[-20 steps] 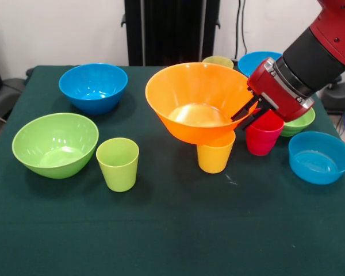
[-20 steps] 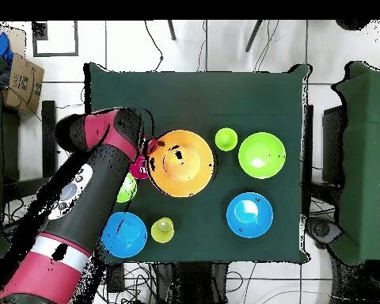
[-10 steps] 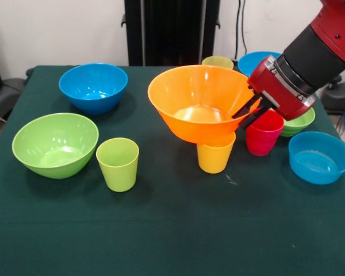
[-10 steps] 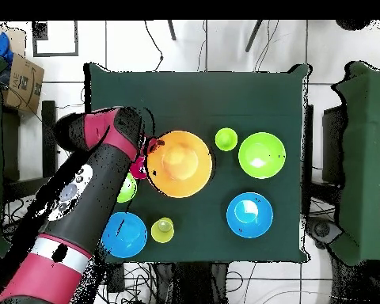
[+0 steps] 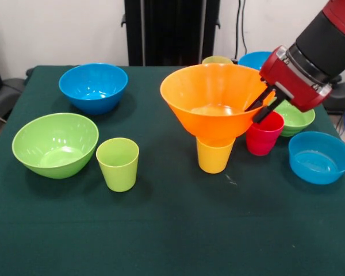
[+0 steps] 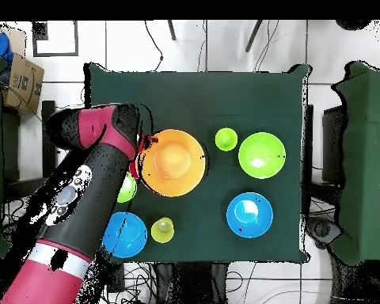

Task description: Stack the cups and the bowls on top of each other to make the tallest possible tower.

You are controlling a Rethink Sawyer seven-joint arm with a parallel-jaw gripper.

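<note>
My gripper (image 5: 263,108) is shut on the right rim of the large orange bowl (image 5: 213,100) and holds it level over the bright yellow cup (image 5: 213,155). I cannot tell whether the bowl's base touches the cup's rim. The red cup (image 5: 263,137) stands just right of the yellow cup, under my gripper. In the overhead view the orange bowl (image 6: 172,162) hides the yellow cup, with my gripper (image 6: 143,146) at its left rim. The lime green cup (image 5: 118,164) and the large lime green bowl (image 5: 54,144) stand at the front left.
A medium blue bowl (image 5: 94,86) stands at the back left. A small green bowl (image 5: 296,118) and a small shallow blue bowl (image 5: 319,156) are at the right. A paler yellow cup (image 5: 217,59) and another blue bowl (image 5: 256,59) stand behind the orange bowl.
The orange bowl has risen, moved right in the front view and gone from tilted to level, now centred over the yellow cup. My gripper moved up and right with it.
</note>
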